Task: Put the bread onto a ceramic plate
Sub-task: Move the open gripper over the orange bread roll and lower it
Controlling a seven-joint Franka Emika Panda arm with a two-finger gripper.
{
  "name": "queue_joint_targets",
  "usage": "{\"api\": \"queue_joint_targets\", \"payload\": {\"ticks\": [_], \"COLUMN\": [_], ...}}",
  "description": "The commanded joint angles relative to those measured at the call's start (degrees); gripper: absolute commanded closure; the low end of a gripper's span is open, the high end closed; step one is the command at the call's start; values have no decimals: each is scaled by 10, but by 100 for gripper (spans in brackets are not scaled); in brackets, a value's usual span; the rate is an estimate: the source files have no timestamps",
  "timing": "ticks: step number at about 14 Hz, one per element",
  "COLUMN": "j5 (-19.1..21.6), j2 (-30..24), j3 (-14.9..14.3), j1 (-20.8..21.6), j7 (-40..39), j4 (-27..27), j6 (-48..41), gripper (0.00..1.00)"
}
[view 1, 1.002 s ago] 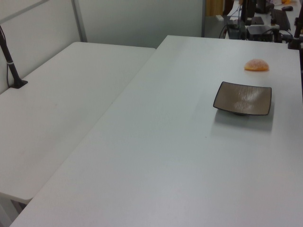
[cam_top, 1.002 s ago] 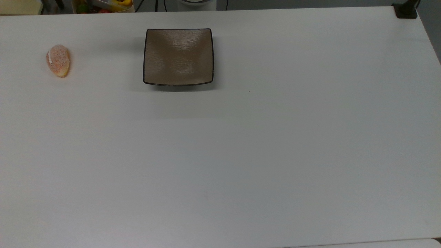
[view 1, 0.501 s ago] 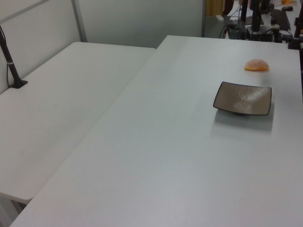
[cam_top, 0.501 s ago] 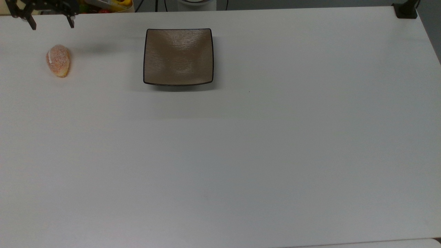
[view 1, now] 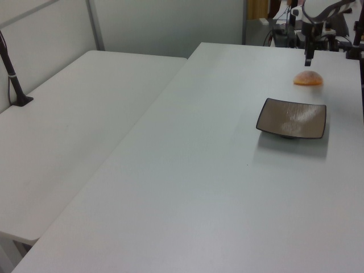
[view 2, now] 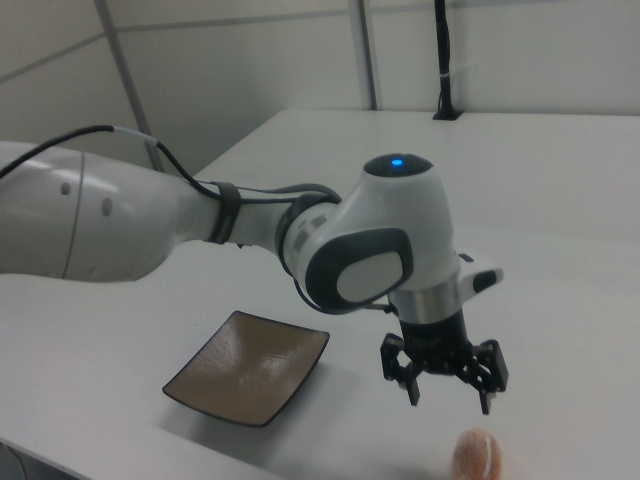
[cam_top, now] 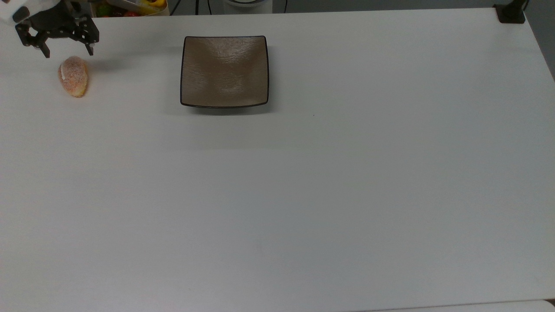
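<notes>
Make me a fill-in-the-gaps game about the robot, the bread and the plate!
1. The bread lies on the ______, not on the plate.
2. The gripper hangs above the bread with its fingers ______.
3. The plate has ______ on it.
4. In the top view, the bread is to the plate's ______.

Missing words: table; open; nothing; left
</notes>
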Motion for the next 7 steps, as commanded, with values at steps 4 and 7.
{"api": "queue_joint_targets", "payload": {"ticks": [4, 7], "j5": [-10, -20], "j2": [38, 52], "j3": [-2, -2], "j1": [-9, -17], "j7": [-14, -18], "j4": [-38, -40], "j6": [101, 105], "gripper": [0, 0]}}
